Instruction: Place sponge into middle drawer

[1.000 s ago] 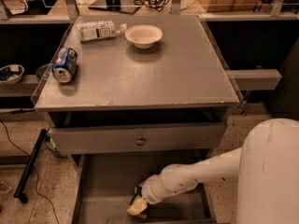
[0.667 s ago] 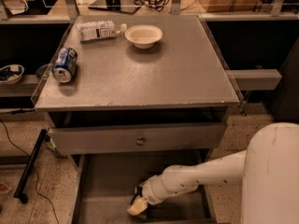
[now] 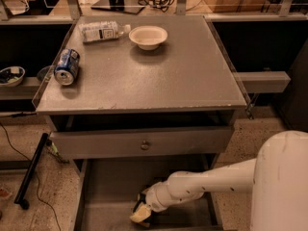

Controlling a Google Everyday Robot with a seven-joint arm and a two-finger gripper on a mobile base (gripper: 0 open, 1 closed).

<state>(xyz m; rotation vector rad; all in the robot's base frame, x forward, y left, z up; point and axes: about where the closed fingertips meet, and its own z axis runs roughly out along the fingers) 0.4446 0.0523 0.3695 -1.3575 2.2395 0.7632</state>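
Note:
The middle drawer [image 3: 110,186] is pulled out at the bottom of the view, wide and grey with a flat bare floor. My gripper [image 3: 142,207] reaches into it from the right, low over the floor near the front. The yellow sponge [image 3: 140,215] is at the gripper's tip, just above or on the drawer floor; I cannot tell whether it touches. The white arm [image 3: 211,182] stretches across the drawer from the lower right.
Above, a grey drawer with a small round knob [image 3: 144,145] is slightly open. On the table top [image 3: 192,81] lie a white bowl [image 3: 148,36], a plastic bottle [image 3: 102,32] and a blue can [image 3: 67,67]. A black bar [image 3: 31,172] lies on the floor at left.

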